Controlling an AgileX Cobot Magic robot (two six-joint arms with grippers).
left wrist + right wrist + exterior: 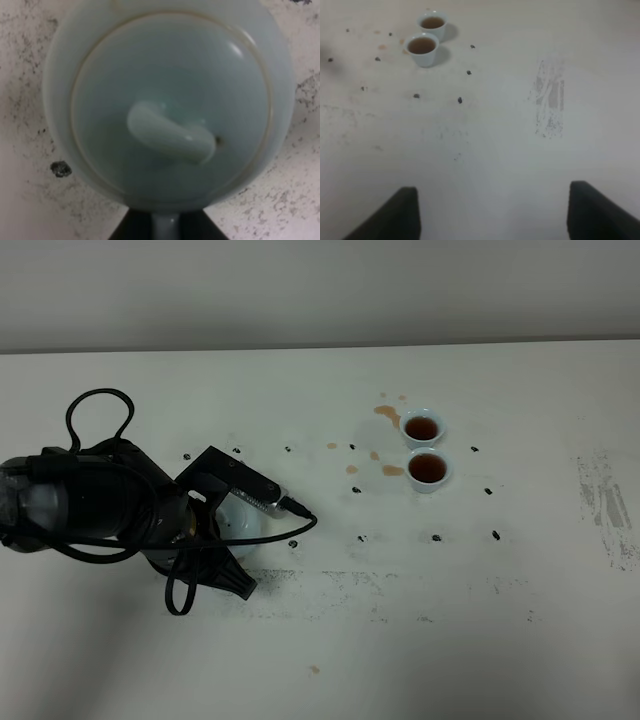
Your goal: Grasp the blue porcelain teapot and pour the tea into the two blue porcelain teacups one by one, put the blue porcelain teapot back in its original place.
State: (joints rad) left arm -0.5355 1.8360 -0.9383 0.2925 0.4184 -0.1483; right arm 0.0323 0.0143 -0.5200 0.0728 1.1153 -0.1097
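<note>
Both blue porcelain teacups (424, 447) are found filled, well apart from the left tool (165, 227), which is clamped on the blue porcelain teapot (167, 100) resting on the worktop (500, 620); only release is judged outstanding.

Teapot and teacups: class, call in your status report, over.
Left end effector shut on the teapot, which sits on the table. Right end effector open, empty. Both teacups hold tea. Tea spills beside the cups; nothing blocking.
</note>
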